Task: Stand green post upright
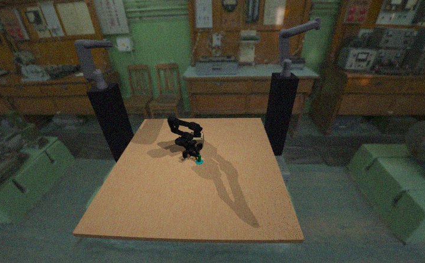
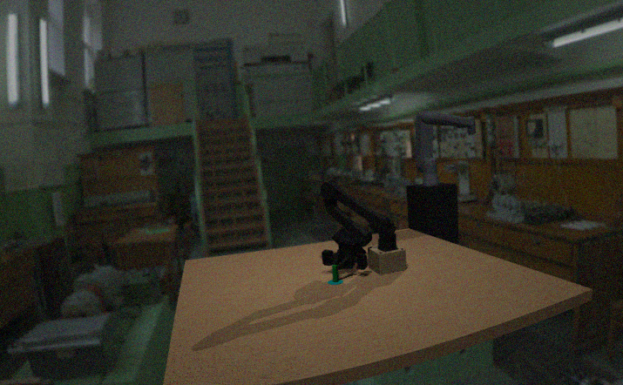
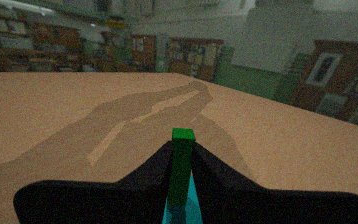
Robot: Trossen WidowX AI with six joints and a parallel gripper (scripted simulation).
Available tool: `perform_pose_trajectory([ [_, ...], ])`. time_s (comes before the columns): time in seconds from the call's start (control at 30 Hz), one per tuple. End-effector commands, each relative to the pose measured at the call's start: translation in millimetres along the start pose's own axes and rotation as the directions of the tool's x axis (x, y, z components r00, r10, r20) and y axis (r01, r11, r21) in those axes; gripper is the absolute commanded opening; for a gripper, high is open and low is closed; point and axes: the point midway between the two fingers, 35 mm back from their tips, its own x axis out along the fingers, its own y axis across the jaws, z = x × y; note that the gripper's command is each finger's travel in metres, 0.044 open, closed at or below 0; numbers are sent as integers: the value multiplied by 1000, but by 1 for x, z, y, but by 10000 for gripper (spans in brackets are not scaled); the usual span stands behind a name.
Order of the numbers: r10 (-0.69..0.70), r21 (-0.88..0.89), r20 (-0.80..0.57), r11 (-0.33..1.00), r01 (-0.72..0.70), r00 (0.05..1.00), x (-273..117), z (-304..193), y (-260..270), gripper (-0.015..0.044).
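Note:
The green post [image 1: 199, 158] [image 2: 335, 273] [image 3: 182, 155] is upright, its lower end at the cyan circle [image 1: 197, 162] [image 2: 329, 282] [image 3: 195, 205]. In the top and exterior views its foot appears within the circle's outline. Whether it touches the surface or hangs just above it, I cannot tell. My gripper [image 1: 199, 157] [image 2: 335, 271] [image 3: 181, 146] is shut on the post, one dark finger on each side of it in the wrist view. The post and fingers hide part of the circle there.
The wooden table [image 1: 161, 202] [image 2: 400, 325] carries my arm on its light box-shaped base [image 2: 386, 260], behind the circle. The arm's long shadow falls across the table. Two grey arms on black pedestals [image 1: 109, 121] [image 1: 277, 114] stand beyond the table's far corners.

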Motion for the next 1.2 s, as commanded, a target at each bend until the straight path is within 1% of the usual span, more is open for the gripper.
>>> perform_pose_trajectory([
  [0.0, -1, -6, -4, 1000, 1, 1000, 0, -2, -1, 22],
  [0.17, -1, -6, -4, 1000, 1, 1000, 0, -2, -1, 22],
  [0.63, -1, -6, -4, 1000, 1, 1000, 0, -2, -1, 390],
  [0.67, -1, -6, -4, 1000, 1, 1000, 0, -2, -1, 400],
  [1.17, -5, 16, 17, 1000, 4, 1000, -5, 34, -13, 400],
])
